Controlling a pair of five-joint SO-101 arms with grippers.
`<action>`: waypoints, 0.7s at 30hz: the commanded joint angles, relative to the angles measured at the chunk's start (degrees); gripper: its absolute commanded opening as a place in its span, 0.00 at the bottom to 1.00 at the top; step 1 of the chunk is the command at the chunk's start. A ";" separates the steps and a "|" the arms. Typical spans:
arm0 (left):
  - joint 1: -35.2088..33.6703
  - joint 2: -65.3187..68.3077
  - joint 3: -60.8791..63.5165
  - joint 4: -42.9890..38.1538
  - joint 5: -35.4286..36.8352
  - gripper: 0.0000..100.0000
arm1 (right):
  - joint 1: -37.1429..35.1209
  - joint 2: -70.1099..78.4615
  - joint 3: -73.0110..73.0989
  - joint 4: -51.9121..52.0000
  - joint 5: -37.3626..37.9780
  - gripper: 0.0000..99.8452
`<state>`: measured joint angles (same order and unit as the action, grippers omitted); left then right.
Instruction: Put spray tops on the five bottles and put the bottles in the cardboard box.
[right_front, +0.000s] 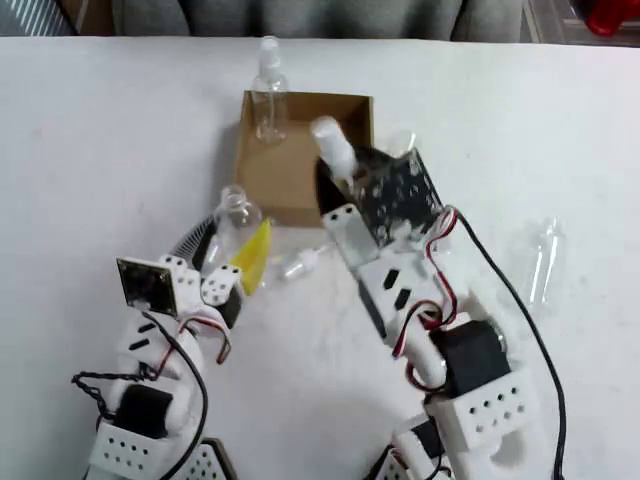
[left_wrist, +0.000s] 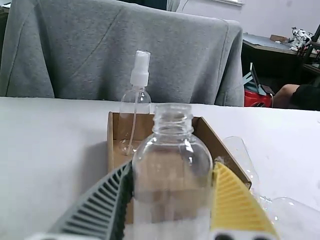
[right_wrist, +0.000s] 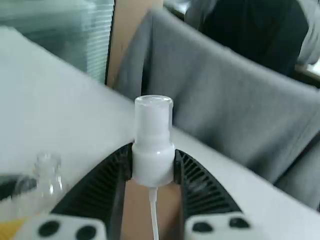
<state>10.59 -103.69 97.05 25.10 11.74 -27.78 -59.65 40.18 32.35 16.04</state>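
Stock as I read it from my console:

1. Left gripper: clenched on an uncapped bottle, which stands upright between the grey and yellow fingers, neck open, just beside the near edge of the cardboard box.
2. Right gripper: clamped on a white spray top, tube hanging down between the fingers. In the high view I see it above the right side of the box.
3. Capped bottle: upright inside the box, at its far left corner.
4. Loose spray top: lying on the table between the arms.
5. Bare bottle: lying on the table, well apart to the right.
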 joint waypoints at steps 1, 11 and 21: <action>0.04 -0.57 0.00 0.00 -0.53 0.02 | -1.36 -1.10 1.41 -14.99 -0.70 0.02; 0.04 -0.57 0.00 0.09 -0.53 0.02 | -7.87 -1.71 12.48 -46.55 -13.10 0.02; 0.13 -0.57 0.00 0.09 -0.62 0.02 | -8.04 -3.30 22.59 -57.89 -16.97 0.02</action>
<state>10.59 -103.69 97.05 25.10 11.74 -36.40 -60.53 63.12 -23.74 -0.13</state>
